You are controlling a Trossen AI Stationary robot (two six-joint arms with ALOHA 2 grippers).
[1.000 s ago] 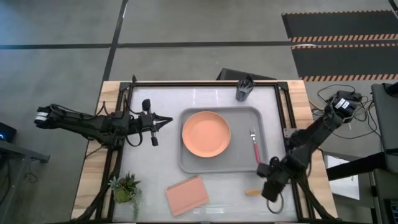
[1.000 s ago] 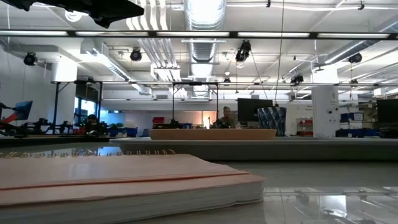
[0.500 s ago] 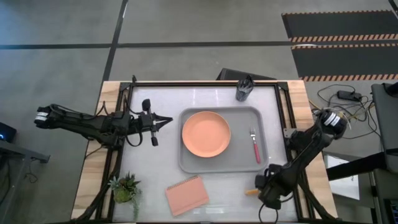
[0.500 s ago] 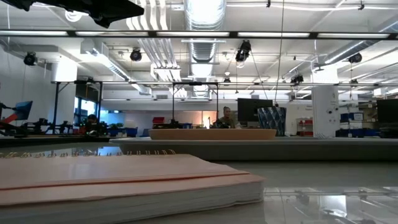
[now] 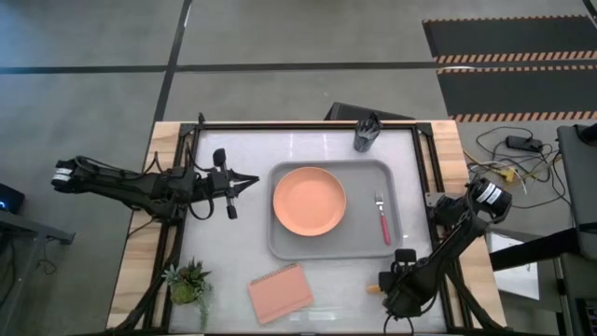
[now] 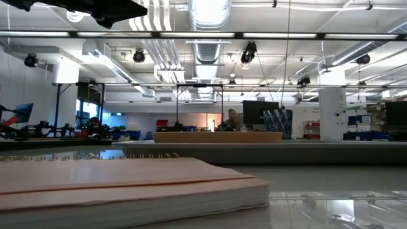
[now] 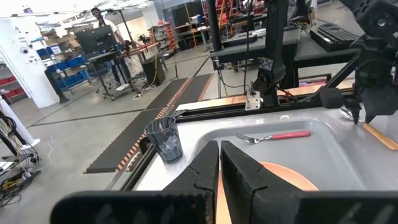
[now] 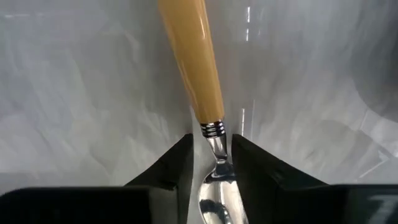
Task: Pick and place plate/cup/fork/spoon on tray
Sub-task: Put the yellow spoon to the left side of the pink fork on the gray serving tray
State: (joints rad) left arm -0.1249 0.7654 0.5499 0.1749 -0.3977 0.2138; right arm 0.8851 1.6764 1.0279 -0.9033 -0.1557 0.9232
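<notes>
The spoon (image 8: 208,118) is lying on the table (image 5: 308,149), just off the near right corner of the tray (image 5: 396,245). In the right wrist view its metal neck is sitting between the two dark fingers (image 8: 171,168), the orange handle pointing away from them. The right gripper (image 5: 396,287) is bearing down over the spoon with its fingers closing around the neck.

The tray is sitting at mid-table, carrying the plate (image 5: 309,200) on its left part and the fork (image 5: 381,217) on its right part, well apart. The cup (image 5: 366,133) is standing off the tray, beyond its far edge.

The left gripper (image 5: 250,181) is waiting left of the tray, fingers (image 7: 205,168) pressed together and holding nothing.

A salmon-pink notebook (image 5: 280,291) and a small plant (image 5: 187,281) are resting at the near edge.
</notes>
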